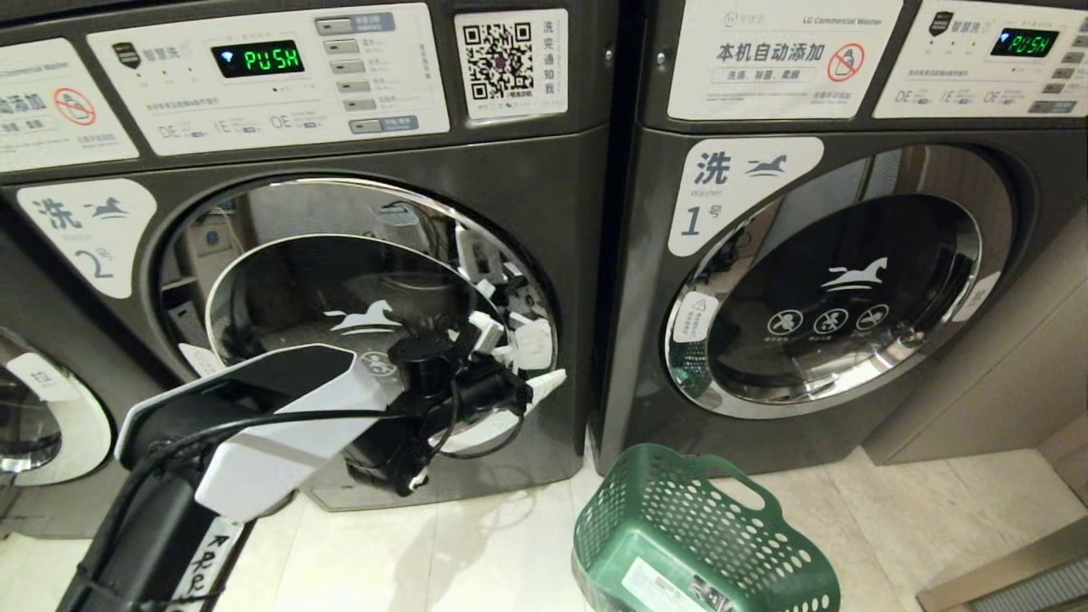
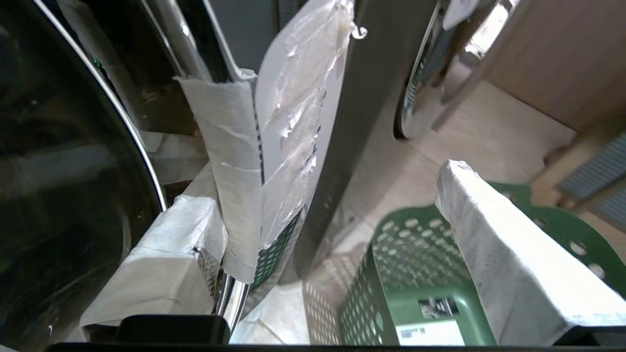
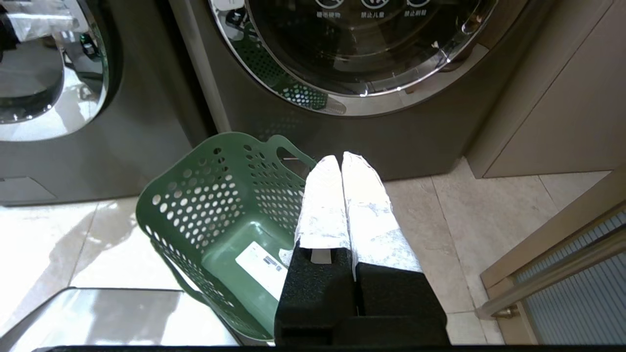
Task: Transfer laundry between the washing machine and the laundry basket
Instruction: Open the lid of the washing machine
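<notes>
Chrome-rimmed washing machine (image 1: 357,280), open left hand (image 1: 531,361)

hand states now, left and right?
Left hand: open, empty, at the door edge of the washing machine.
Right hand: shut, empty.

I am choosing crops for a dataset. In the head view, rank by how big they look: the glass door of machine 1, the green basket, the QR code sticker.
1. Door of machine 1, largest.
2. Green basket, partly cut off and nearer the camera, so its true size is unsure.
3. QR code sticker, smallest.
</notes>
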